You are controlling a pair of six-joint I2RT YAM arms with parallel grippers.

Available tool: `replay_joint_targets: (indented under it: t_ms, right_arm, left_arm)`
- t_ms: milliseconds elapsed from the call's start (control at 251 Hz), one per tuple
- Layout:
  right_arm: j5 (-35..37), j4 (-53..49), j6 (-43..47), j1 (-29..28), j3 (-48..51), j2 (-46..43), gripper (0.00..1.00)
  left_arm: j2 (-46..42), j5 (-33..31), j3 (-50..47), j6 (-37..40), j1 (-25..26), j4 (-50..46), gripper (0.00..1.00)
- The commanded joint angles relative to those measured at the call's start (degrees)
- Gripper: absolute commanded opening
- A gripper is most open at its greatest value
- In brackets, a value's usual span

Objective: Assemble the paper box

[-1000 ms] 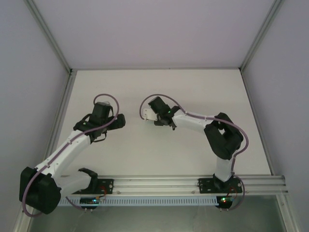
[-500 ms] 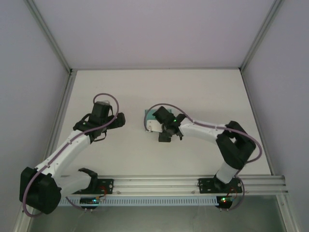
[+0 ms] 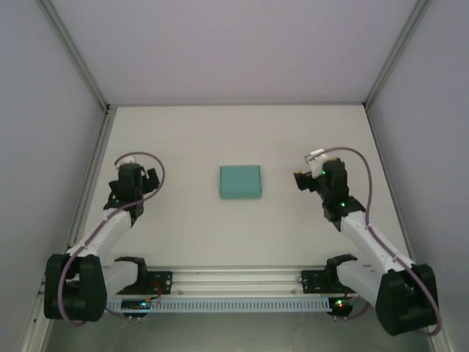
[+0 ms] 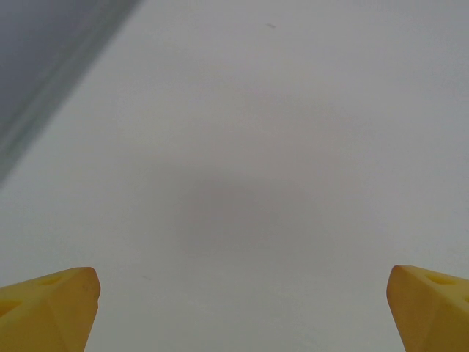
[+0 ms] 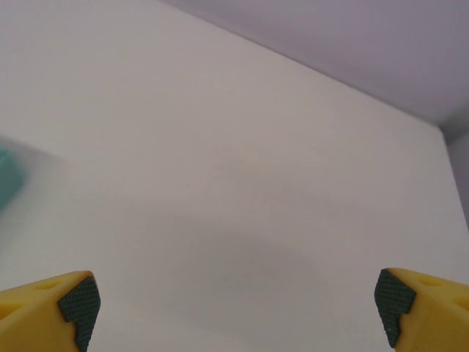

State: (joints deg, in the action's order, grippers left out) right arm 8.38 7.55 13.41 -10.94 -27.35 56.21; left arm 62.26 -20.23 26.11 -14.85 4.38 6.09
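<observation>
Since we start at the near edge, we log the metal rail (image 3: 242,277) that carries both arm bases. The left arm (image 3: 102,235) bends up the left side and the right arm (image 3: 366,238) up the right side.

The left gripper (image 4: 242,286) hangs over the bare white table (image 3: 293,139). Its yellow fingers (image 4: 51,308) are spread wide, out at the two bottom corners of the wrist view, with nothing between them and nothing touched. A grey strip of the side frame (image 4: 44,66) crosses the upper left of that view.

The right gripper (image 5: 234,293) is the same: yellow fingers with dark textured pads (image 5: 77,301), set wide apart, gripping nothing, bare table under them.

The paper box (image 3: 240,181) is a small teal-green rectangle lying flat near the middle of the table. It sits between the two grippers, about level with them and well apart from both. We see its top face closed and no loose flaps sticking out. A blurred teal sliver at the left edge of the right wrist view is its side (image 5: 3,180).

Farther back there is plain table up to the rear edge, then the pale lilac back wall (image 3: 234,44), with metal frame posts (image 3: 73,51) slanting up at the two rear corners
</observation>
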Motion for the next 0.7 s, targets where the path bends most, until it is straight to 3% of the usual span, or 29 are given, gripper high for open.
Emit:
replay_joint_targets:
  t_ms: [0, 100, 239, 387, 475, 531, 611, 663, 694]
  right_arm:
    - [-3.37, 15.45, -10.67, 6.5, 6.92, 0.22, 0.99]
    - [-7.52, 24.04, -13.14, 11.11, 9.91, 6.05, 0.99]
    - [-10.28, 46.18, -13.45, 11.42, 14.02, 20.19, 0.99]
    - [-12.63, 61.92, -14.33, 11.38, 13.65, 35.35, 0.99]
    - [-14.01, 47.83, -12.72, 12.96, 10.64, 30.14, 0.99]
    - [-13.73, 47.49, -15.36, 13.31, 7.89, 33.11, 0.99]
    - [-9.59, 38.79, -13.08, 12.24, 4.77, 31.37, 0.99]
    - [-10.43, 43.52, -13.99, 12.15, 6.15, 32.73, 0.99]
    - [-10.86, 44.38, -15.79, 12.17, 6.48, 33.02, 0.99]
  left_arm:
    - [1.34, -1.32, -6.31, 7.26, -1.53, 22.6, 1.0]
    - [3.38, 1.69, -10.58, 8.61, -2.13, 32.89, 0.99]
    - [10.15, 2.65, -11.1, 9.86, -2.55, 40.84, 1.0]
    - [17.87, 10.64, -10.86, 12.55, -4.44, 50.65, 0.99]
    - [29.14, 13.91, -11.19, 12.09, -6.84, 64.66, 0.99]
    - [23.16, 18.45, -8.5, 12.17, -7.02, 49.81, 0.99]
    - [27.3, 16.42, -7.99, 12.0, -7.04, 55.47, 0.99]
    - [24.95, 16.26, -6.13, 11.61, -6.79, 47.65, 1.0]
    - [25.68, 16.52, -6.16, 12.11, -6.77, 48.78, 0.99]
